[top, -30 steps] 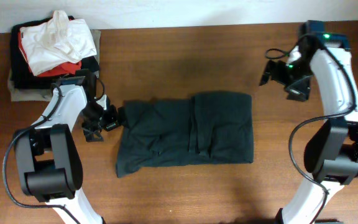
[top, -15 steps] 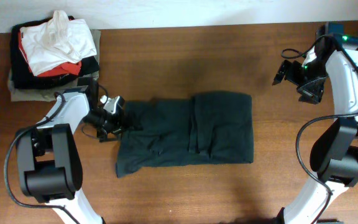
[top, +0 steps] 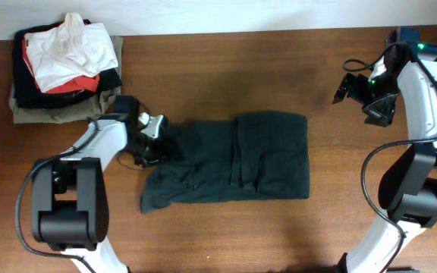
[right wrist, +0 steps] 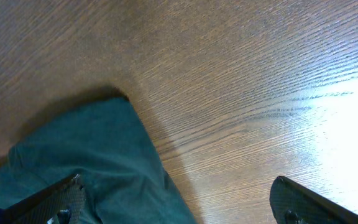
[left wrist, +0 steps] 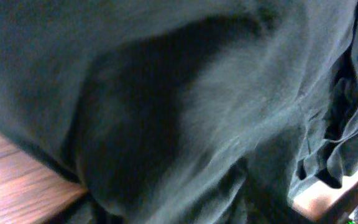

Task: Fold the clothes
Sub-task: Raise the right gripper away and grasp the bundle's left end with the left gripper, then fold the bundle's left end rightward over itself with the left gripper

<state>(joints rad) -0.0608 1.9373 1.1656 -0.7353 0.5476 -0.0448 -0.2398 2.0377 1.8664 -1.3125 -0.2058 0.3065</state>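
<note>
Wooden table [top: 226, 68], stacked folded garments [top: 27, 85], white garment [top: 70, 49] on top

A brown wood-grain counter [top: 226, 76] fills nearly the whole overhead view. Along the counter's far edge runs a strip of plain white wall [top: 241, 14], and a stack of folded garments [top: 70, 49] sits on the counter's far left corner. In the right wrist view, a bright glare [right wrist: 347, 118] washes out the counter's grain.
</note>
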